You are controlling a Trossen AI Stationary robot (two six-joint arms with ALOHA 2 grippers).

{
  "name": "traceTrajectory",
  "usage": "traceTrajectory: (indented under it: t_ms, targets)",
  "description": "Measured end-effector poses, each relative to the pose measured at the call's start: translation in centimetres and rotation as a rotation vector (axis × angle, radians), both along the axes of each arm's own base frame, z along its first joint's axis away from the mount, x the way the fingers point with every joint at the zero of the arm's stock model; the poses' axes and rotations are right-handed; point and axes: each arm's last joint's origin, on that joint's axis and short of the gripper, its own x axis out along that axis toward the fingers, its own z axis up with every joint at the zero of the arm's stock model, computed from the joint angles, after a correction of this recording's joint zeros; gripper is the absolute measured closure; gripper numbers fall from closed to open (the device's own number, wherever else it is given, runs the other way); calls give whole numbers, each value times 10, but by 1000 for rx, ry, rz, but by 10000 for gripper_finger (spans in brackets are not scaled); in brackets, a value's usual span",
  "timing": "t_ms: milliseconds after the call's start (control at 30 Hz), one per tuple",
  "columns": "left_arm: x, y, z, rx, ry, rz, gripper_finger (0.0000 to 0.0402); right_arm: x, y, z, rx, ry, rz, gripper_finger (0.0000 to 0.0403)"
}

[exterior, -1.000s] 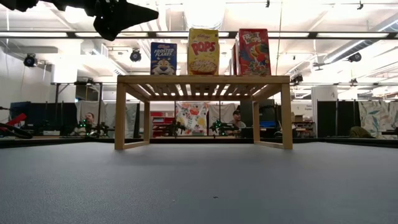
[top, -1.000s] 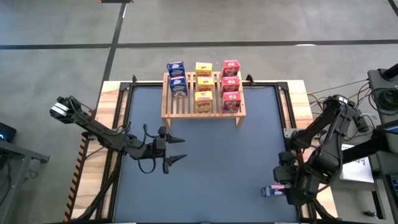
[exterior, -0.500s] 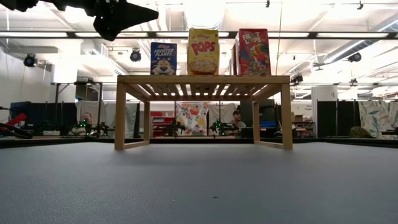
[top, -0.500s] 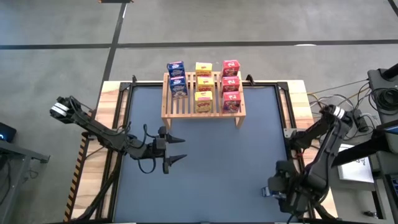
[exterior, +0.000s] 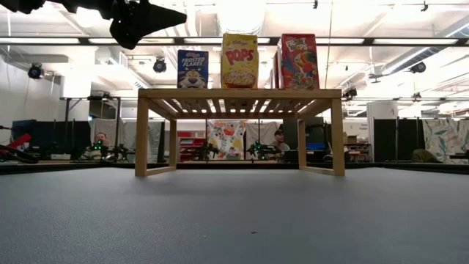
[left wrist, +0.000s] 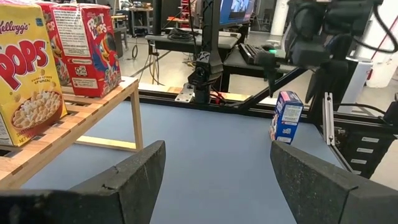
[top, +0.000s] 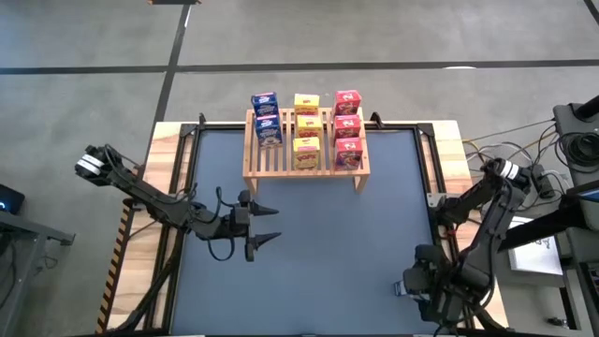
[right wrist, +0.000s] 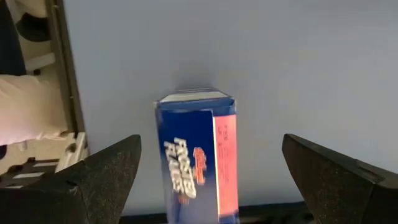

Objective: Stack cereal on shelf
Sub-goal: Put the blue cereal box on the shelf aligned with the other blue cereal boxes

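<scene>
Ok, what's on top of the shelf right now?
Eight cereal boxes stand on the shelf: two blue, three yellow, three red. In the low view the front boxes cover those behind.

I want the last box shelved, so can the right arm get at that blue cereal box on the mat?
Probably yes. The right gripper hangs directly over the blue box, jaws spread wide on either side, and nothing stands between them. The box stands alone near the table's right front corner.

Wooden shelf (exterior: 239, 94) on grey table (exterior: 234, 216), three cereal boxes (exterior: 241, 61) upright on top, dark claw (exterior: 139, 18) overhead
</scene>
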Motion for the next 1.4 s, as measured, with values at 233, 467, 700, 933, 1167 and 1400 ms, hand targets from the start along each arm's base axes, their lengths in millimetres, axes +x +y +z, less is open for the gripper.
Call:
traceTrajectory:
  t_ms: [233, 467, 700, 933, 1167, 1400]
  targets:
    - [0, 0, 0, 2, 3, 0, 127, -3, -2, -24, 80, -2, 11, 23]
    - [0, 0, 0, -4, 2, 1, 127, -11, -14, -36, 113, -9, -1, 33]
    - [0, 0, 0, -7, -2, 14, 127, -15, -21, -39, 121, -14, 1, 97]
    - [1, 3, 3, -81, -40, 50, 127, -15, -23, -39, 131, -19, -3, 147]
    - [2, 3, 1, -85, -36, 53, 127, -15, -22, -39, 129, -23, 18, 175]
    - [9, 1, -7, -112, -33, 58, 127, -15, -22, -39, 134, -28, 29, 179]
